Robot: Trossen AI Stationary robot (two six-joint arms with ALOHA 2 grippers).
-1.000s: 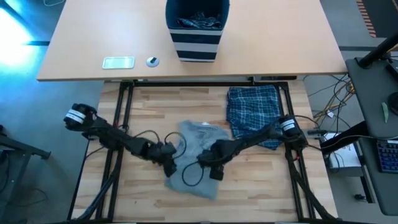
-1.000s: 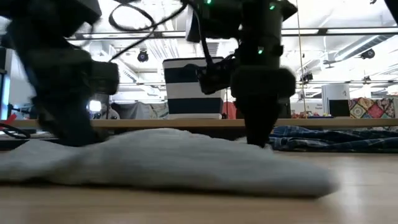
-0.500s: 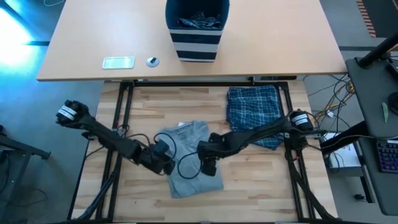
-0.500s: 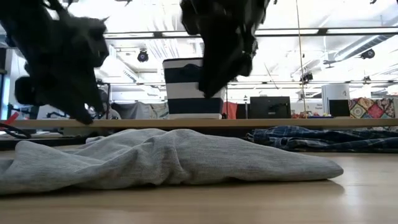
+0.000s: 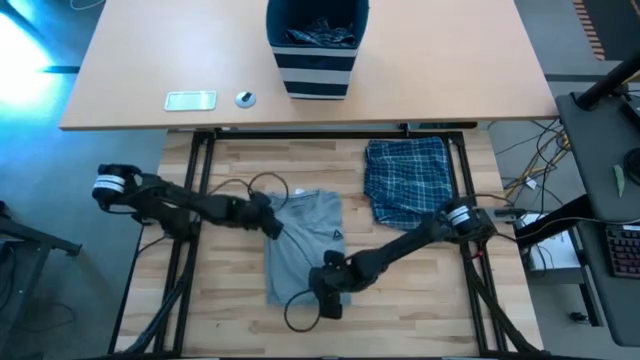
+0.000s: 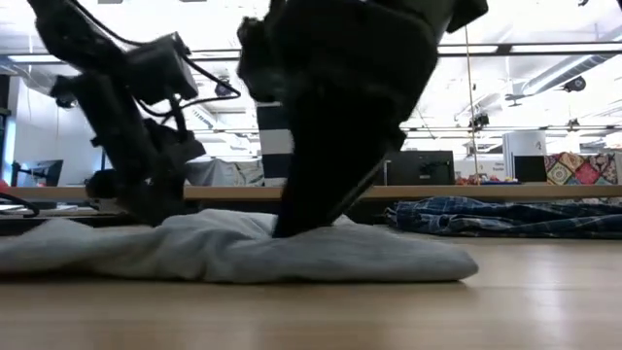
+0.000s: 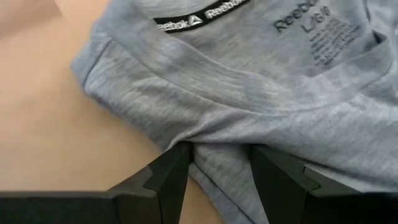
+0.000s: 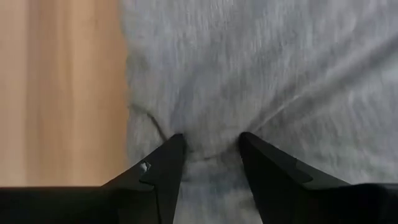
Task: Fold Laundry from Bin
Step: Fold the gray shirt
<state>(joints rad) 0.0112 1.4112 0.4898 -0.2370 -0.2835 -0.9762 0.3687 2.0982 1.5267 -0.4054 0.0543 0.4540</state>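
Wooden slats make up the bench (image 5: 240, 160) where the work is being done, with a paler desk (image 5: 450, 70) butted up behind it. On the bench a grey T-shirt (image 5: 305, 245) is spread out flat, collar end toward the desk. The left end effector (image 5: 270, 222) is seen at the shirt's collar-side corner, and in the left wrist view a fold of grey cloth just under the neck label is pinched between its fingers (image 7: 171, 171), so it's clamped on the shirt. The right end effector (image 5: 325, 292) is down at the opposite, hem end, and its wrist view shows a bunched ridge of the same grey fabric caught between the fingers (image 8: 165, 165), so that one is gripping the shirt too. From table height, both arms can be seen coming down onto the rumpled grey cloth.

Just beside the T-shirt, on the right side of the bench, a folded blue-and-white plaid garment (image 5: 405, 185) is laid flat. The bin (image 5: 317, 60), navy with pale stripes, is standing on the desk, well apart from the shirt, with more laundry (image 5: 318, 33) visible inside it. A small flat device (image 5: 190, 100) and a little round object (image 5: 245, 98) are lying on the desk to the bin's left.
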